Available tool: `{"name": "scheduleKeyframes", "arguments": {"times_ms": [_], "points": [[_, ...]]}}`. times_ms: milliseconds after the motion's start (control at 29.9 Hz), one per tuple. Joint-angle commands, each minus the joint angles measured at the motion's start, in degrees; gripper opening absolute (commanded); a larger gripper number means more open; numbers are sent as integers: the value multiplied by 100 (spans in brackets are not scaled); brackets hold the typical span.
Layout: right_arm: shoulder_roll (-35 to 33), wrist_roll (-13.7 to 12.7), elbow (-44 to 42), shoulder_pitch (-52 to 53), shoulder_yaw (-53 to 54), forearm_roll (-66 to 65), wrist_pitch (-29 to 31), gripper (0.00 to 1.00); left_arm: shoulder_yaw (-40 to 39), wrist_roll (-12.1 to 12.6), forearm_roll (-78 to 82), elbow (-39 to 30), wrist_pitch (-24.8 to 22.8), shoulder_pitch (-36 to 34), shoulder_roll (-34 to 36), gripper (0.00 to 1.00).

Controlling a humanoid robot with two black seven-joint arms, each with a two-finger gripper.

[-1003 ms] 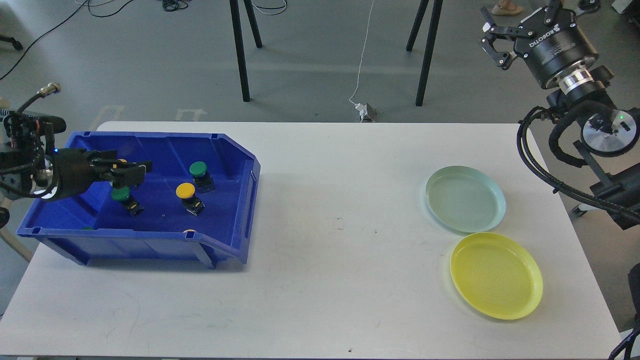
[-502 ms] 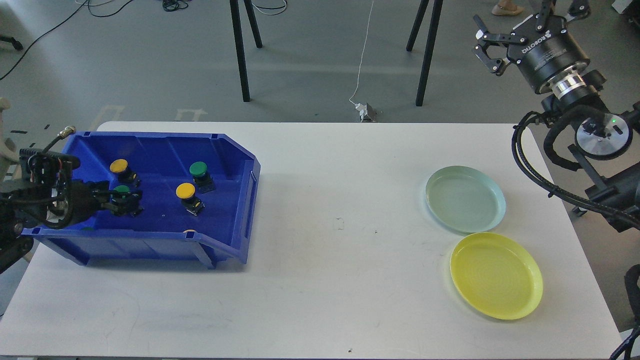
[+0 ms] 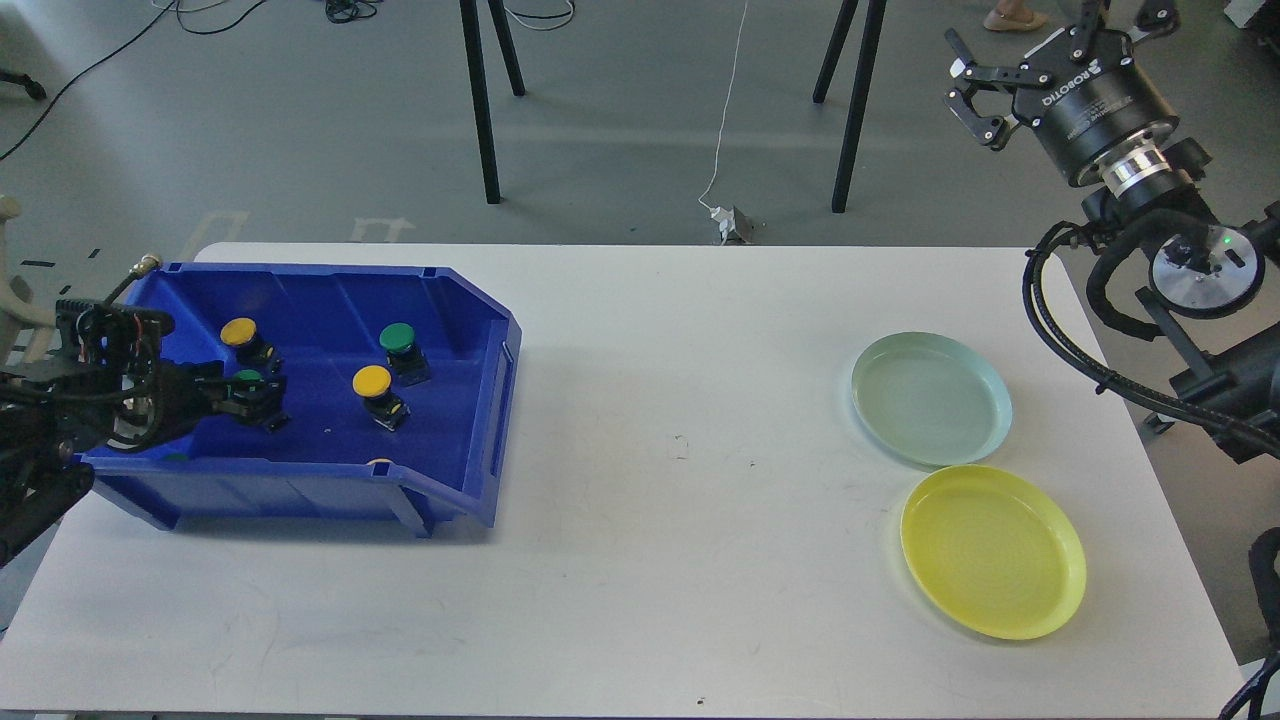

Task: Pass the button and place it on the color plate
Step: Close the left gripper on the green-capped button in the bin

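A blue bin (image 3: 470,300) stands on the left of the white table and holds several push buttons. A yellow button (image 3: 238,331) lies at the back left, a green button (image 3: 397,338) and a yellow button (image 3: 371,380) near the middle. My left gripper (image 3: 245,398) reaches into the bin from the left, with its dark fingers right at another green button (image 3: 247,378) that rests on the bin floor. I cannot tell whether the fingers press on it. My right gripper (image 3: 1030,40) is open and empty, raised high at the far right. A pale green plate (image 3: 930,398) and a yellow plate (image 3: 992,550) lie on the right.
Small parts of one more yellow button (image 3: 379,462) and one more green button (image 3: 175,457) show behind the bin's front wall. Black stand legs (image 3: 485,120) and a white cable (image 3: 725,130) are on the floor beyond the table's far edge.
My left gripper has come down and drawn back to the left, from above the bin to the green button on its floor. My right gripper has shifted slightly left and down.
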Motion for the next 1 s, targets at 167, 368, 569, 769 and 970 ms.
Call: {"name": "scheduleKeyframes", "arguments": {"times_ms": [167,368,569,769,970], "points": [[-17,-1,-9,-10,8,0,0,100,3,-88,17,206,-1,-23,-108,76],[1,-1,-9,-10,-1,0,0,100,3,-184,8,698,-1,-32,-363,74],[9,-1,-18,-19,-1,-8,0,100,3,-299,-1,698,-1,-50,-355,58],[9,-1,-18,-19,-1,-8,0,100,3,-308,-1,707,-10,-111,-346,36],[1,-1,-18,-27,-1,-8,0,100,12,-299,-10,707,-28,-146,-346,29]]}}
